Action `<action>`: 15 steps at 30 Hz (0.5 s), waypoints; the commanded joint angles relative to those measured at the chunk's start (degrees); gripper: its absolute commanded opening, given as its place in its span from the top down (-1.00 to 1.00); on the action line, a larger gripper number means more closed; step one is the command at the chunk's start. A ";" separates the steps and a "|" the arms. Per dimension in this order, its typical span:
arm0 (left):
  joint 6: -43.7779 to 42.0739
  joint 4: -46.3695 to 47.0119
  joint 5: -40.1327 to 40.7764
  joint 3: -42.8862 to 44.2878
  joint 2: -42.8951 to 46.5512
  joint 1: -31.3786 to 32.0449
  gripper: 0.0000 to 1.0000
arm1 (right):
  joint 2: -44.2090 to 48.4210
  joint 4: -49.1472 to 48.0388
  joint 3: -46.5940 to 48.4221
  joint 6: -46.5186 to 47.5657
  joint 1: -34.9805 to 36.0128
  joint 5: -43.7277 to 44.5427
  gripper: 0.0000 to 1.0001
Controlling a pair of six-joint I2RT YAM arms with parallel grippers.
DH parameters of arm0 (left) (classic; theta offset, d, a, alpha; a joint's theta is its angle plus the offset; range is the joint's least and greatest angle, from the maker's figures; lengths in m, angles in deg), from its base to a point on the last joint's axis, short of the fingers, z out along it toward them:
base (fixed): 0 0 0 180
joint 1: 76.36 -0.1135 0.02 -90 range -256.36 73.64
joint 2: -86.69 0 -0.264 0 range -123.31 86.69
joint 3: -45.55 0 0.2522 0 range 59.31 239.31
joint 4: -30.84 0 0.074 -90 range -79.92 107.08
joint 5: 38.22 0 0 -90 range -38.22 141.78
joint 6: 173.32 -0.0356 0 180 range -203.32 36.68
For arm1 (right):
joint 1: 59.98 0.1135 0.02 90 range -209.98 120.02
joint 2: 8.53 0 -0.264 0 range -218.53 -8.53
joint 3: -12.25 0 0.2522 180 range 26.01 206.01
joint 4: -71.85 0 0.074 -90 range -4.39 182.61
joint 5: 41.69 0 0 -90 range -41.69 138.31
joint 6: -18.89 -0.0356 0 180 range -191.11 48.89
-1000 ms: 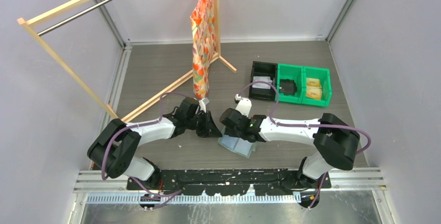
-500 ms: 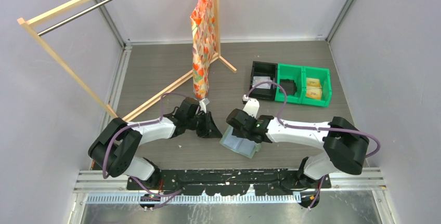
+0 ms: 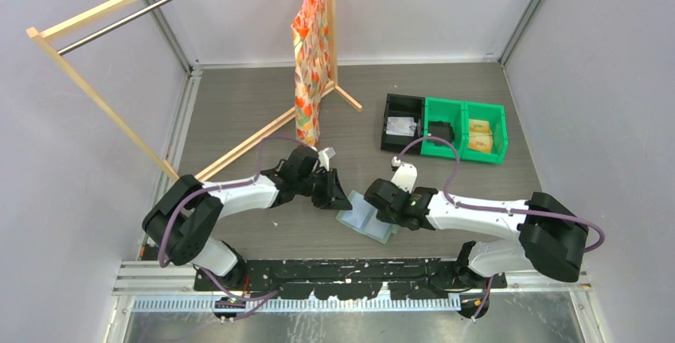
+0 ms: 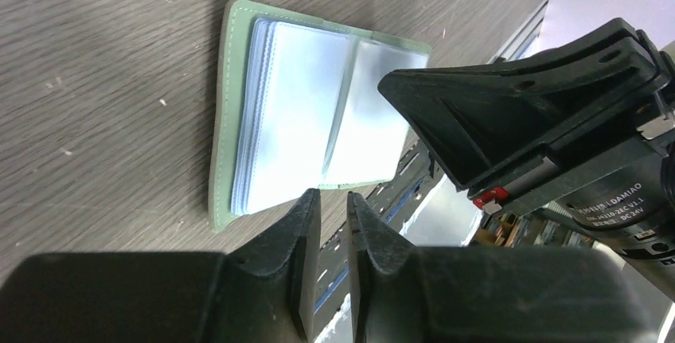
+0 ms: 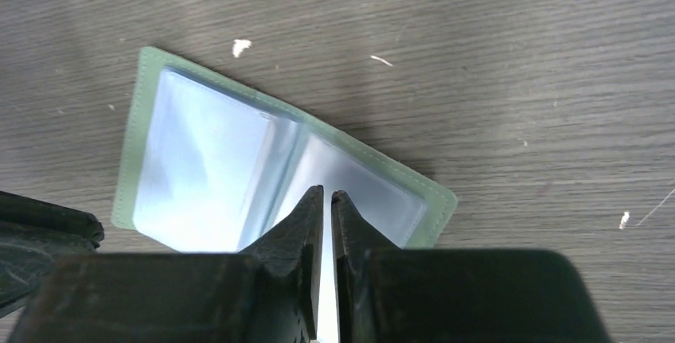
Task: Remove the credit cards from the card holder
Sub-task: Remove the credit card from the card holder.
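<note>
On the grey wood-grain table (image 3: 239,104), your right gripper (image 5: 327,193) has moved right and narrowed to a thin slit, holding nothing, just over the card holder (image 5: 199,160). The left gripper (image 4: 333,200) came closer, fingers slightly apart, also empty. The holder lies open between them on the near half: soft green fabric rim, shiny clear sleeves. No card looks out yet.

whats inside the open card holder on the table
The card holder lies open, showing a stack of glossy pale sleeves on both halves. No card face or print shows through them. The right tool covers part of one half, so cards may sit unseen.
</note>
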 commanded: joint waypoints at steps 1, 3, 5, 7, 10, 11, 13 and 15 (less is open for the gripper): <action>-1.22 0.08 0.90 3.12 -2.67 1.70 0.55 | 0.63 -0.02 -2.28 -2.16 -0.16 0.82 0.77; -1.67 -0.52 1.66 3.94 -3.86 2.28 0.49 | -0.06 -1.53 -3.51 -2.56 -0.16 0.79 0.80; -2.56 -1.40 3.48 4.53 -4.88 2.55 0.46 | -0.92 -2.85 -4.80 -3.11 -0.14 0.74 0.82; -3.85 -3.15 5.90 5.45 -6.15 2.55 0.43 | -1.79 -4.03 -5.92 -3.41 -0.13 0.61 0.83; -4.79 -3.42 7.72 5.86 -7.45 2.83 0.41 | -2.82 -5.01 -6.56 -3.56 -0.13 0.36 0.84; -5.06 -3.55 7.91 6.05 -7.98 3.02 0.41 | -3.16 -5.22 -6.74 -3.56 -0.11 0.28 0.84; -4.90 -2.79 6.27 6.26 -9.26 3.17 0.41 | -3.31 -5.56 -7.16 -3.59 -0.21 0.39 0.84; -4.14 -0.84 3.99 6.06 -10.63 3.25 0.41 | -3.63 -5.85 -7.44 -3.64 -0.33 0.43 0.84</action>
